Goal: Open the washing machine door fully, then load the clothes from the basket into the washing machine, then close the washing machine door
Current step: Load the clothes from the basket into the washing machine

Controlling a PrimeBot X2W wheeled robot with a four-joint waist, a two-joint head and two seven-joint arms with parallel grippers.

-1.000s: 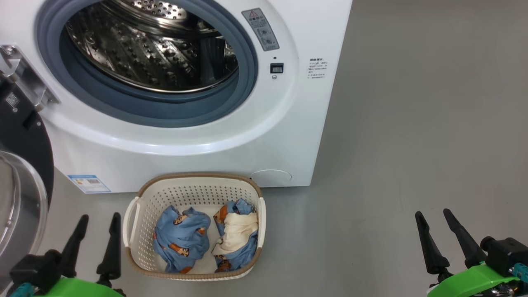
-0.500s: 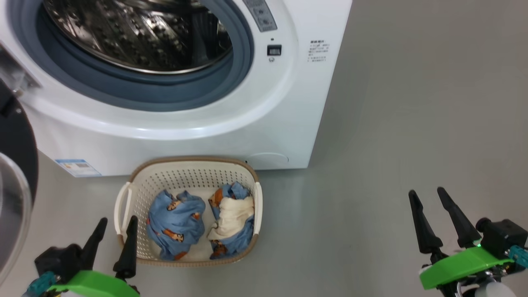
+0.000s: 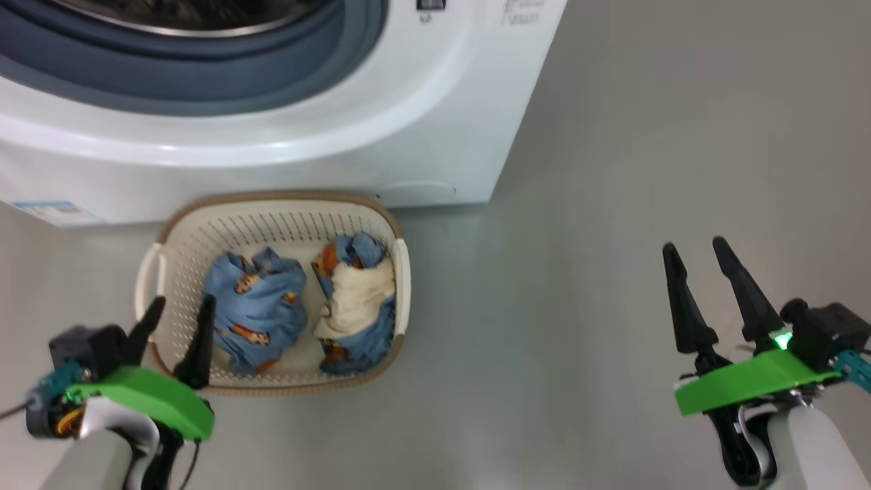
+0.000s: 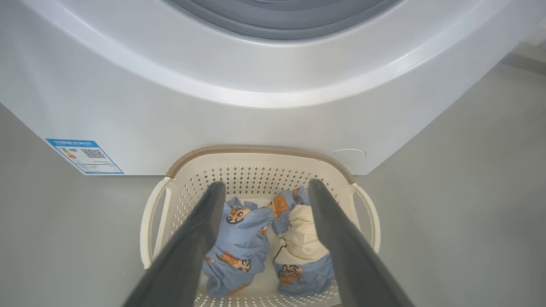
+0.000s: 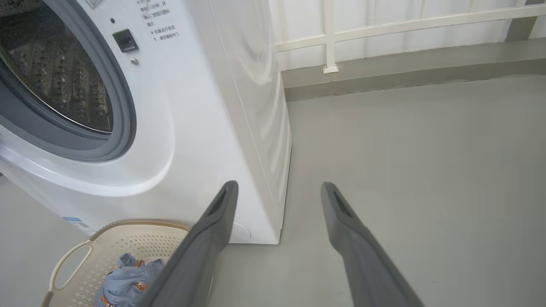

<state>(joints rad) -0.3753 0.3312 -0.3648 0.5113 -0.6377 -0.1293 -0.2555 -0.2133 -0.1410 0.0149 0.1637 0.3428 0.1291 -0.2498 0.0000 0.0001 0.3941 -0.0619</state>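
My left end effector: apart, near basket rim.
My right end effector: apart, empty.
Risk: I catch the rim, spilling clothes.

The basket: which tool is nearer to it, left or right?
Left. The left tool is at the basket's near left corner; the right tool is well off to its right, over the floor.

clothes in basket, washing machine behind

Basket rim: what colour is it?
Brown, with a woven look, topping the cream perforated plastic basket. Left wrist view shows it best.
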